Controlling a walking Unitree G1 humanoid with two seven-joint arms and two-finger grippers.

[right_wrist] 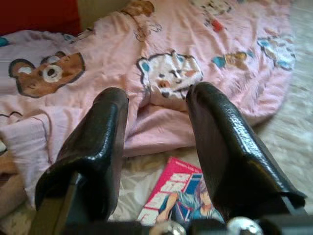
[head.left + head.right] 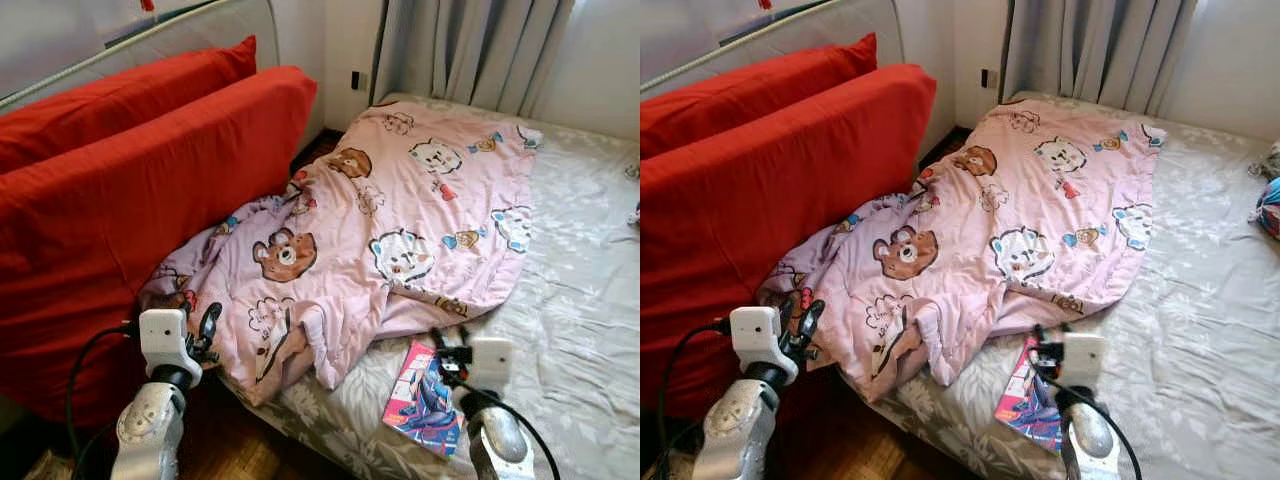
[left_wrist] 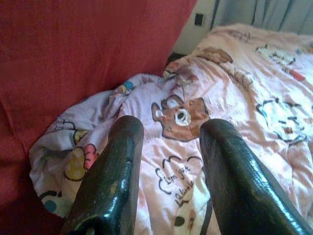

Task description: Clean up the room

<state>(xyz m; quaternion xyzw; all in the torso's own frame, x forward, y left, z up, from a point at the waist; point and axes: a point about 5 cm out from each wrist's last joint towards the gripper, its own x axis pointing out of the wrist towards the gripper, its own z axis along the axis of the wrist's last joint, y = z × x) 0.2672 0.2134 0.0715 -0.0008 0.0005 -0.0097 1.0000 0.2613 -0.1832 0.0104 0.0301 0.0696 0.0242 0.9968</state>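
Observation:
A pink blanket (image 2: pixel 400 215) printed with cartoon bears lies crumpled across the bed (image 2: pixel 590 300), its near corner hanging over the bed's edge. A pink and blue comic book (image 2: pixel 422 399) lies on the sheet just below the blanket's hem. My left gripper (image 2: pixel 203 330) hovers open at the blanket's lower left corner, beside the red cushions. My right gripper (image 2: pixel 447 352) is open just above the comic book (image 1: pixel 178 196). The left wrist view looks between the fingers (image 3: pixel 112 176) onto the bear print (image 3: pixel 181 112).
Two large red cushions (image 2: pixel 130 190) lean against the headboard on the left. Grey curtains (image 2: pixel 470 50) hang at the far end. A wall socket (image 2: pixel 355 80) sits beside them. Small colourful objects (image 2: pixel 1268 205) lie at the bed's right edge. Wooden floor (image 2: pixel 220 440) shows below.

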